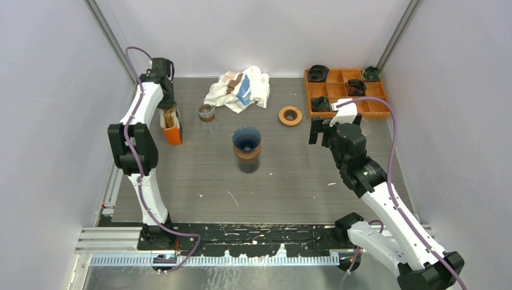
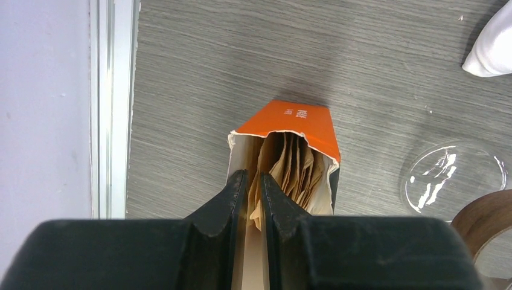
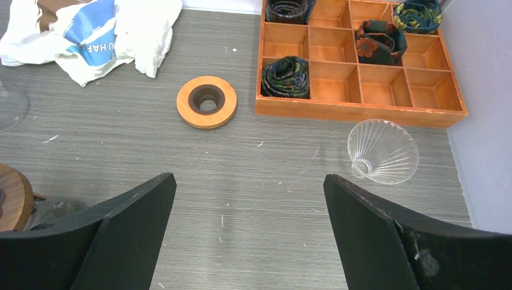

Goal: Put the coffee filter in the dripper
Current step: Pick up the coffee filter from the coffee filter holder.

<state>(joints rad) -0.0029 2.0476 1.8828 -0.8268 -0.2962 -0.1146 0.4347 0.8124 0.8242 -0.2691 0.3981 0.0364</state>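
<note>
An orange box (image 1: 171, 127) of brown paper coffee filters (image 2: 296, 169) stands open at the table's left edge; it also shows in the left wrist view (image 2: 296, 121). My left gripper (image 2: 253, 178) points down into the box's top (image 1: 171, 112). Its jaws are slightly open around the edge of one filter, beside the box's inner wall. The dark blue dripper (image 1: 247, 140) sits upright on a wooden base at mid-table, empty. My right gripper (image 3: 249, 187) is wide open and empty, hovering over bare table at the right (image 1: 323, 130).
A glass server (image 1: 206, 112) stands just right of the box (image 2: 453, 175). A crumpled white bag (image 1: 238, 89) lies at the back. A wooden ring (image 3: 206, 101), a clear glass dripper (image 3: 383, 151) on its side and an orange compartment tray (image 3: 362, 112) are at the back right.
</note>
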